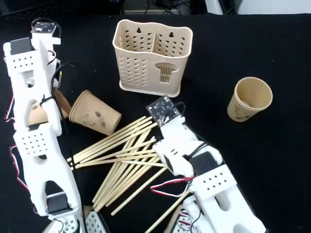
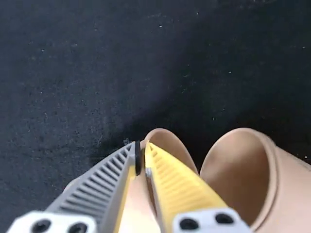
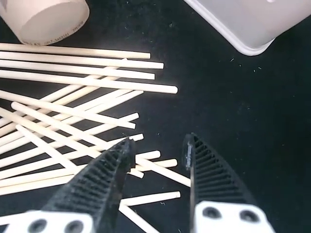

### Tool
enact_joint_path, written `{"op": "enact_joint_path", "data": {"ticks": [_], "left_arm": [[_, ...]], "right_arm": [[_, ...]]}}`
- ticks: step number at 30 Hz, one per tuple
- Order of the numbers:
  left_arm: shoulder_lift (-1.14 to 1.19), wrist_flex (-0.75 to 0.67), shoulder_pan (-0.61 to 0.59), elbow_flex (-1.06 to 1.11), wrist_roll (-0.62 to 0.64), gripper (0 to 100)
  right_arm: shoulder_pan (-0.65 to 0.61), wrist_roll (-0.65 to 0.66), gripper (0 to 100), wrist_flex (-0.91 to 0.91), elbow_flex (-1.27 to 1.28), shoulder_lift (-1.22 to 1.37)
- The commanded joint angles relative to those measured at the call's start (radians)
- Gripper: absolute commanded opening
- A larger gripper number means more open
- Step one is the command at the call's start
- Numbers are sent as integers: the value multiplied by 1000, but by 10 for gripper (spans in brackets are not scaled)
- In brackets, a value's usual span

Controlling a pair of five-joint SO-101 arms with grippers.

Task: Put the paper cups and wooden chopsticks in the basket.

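Left wrist view has my left claw [image 2: 140,148] clamped tight on a cup [image 2: 167,141] rim beside a second cup [image 2: 243,170], I judge for lifting to the basket [image 1: 146,68], while my right claw [image 3: 159,139] hangs parted and empty over the chopsticks [image 3: 73,87].

Gripper [image 3: 158,148] agape over chopsticks [image 3: 73,97], nr cup [image 3: 46,19].

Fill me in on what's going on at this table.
Two robot arms are at work near a basket. The left pincer is shut on the rim of a paper cup, with a second cup lying beside it. The right pincer hangs open over the scattered chopsticks. A third cup sits apart on the black table. Nothing looks to be in the basket yet.
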Motion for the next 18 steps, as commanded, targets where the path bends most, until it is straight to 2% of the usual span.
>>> {"op": "enact_joint_path", "data": {"ticks": [1, 12, 18], "left_arm": [[-72, 11, -19, 1, -5, 30], [-580, 9, -50, 314, -2, 30], [-890, 9, -18, 444, 126, 30]], "right_arm": [[-12, 2, 188, -18, -5, 1], [-8, 0, 188, -21, 10, -1], [-8, -54, 157, -21, 8, -2]]}}
